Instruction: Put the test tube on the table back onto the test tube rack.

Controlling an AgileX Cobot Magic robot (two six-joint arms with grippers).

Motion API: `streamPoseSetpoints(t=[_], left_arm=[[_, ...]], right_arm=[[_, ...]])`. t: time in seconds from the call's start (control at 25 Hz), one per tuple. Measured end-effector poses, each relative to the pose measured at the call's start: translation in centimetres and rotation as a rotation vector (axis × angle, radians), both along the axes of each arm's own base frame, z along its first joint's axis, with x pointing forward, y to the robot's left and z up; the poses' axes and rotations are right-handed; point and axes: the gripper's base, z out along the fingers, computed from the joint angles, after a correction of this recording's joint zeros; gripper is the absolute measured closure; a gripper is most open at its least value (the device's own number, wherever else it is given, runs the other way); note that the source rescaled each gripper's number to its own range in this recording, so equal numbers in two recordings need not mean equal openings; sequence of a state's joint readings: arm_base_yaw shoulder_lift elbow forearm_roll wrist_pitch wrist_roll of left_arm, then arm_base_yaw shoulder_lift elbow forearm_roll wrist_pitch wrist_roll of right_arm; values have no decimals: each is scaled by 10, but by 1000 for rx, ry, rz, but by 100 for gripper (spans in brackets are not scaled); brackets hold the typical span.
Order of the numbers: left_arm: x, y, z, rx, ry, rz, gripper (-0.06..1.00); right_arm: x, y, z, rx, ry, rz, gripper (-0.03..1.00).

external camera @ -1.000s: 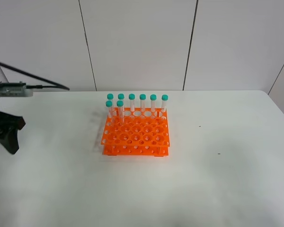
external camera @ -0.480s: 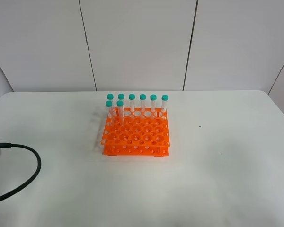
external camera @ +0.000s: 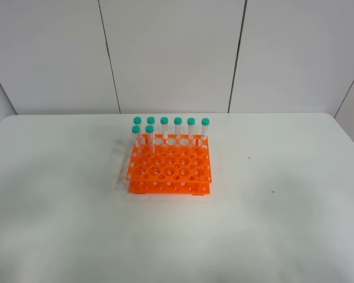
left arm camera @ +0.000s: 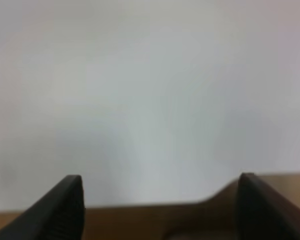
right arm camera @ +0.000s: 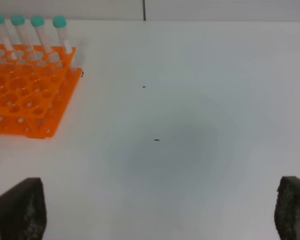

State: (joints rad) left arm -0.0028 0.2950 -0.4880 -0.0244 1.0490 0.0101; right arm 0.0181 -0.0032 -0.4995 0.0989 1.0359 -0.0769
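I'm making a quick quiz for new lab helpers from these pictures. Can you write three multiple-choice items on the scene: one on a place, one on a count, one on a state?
1. Where on the orange rack do most of the tubes stand?
A. The far row
B. The near row
C. The middle rows

2. How many green-capped tubes are in the rack?
A. Five
B. Eight
C. Twelve

3. How does the right end effector stand?
A. Shut on a tube
B. Open and holding nothing
C. Shut on the rack

Answers:
1. A: six tubes line the far edge in the high view, with two more just in front at the left end.
2. B: eight green caps can be counted.
3. B: in the right wrist view its fingers sit wide apart over the bare table.
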Motion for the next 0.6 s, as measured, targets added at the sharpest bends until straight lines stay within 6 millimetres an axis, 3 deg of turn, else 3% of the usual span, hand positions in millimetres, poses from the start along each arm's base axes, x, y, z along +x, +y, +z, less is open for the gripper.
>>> streamPoseSetpoints(t=[0.28,0.6], left_arm=[[-41,0,3,-3,-287,-1,2],[-42,0,3,-4,-298,-2,2]], right_arm=[[0,0,0,0,0,0,-3],[0,0,0,0,0,0,-3]])
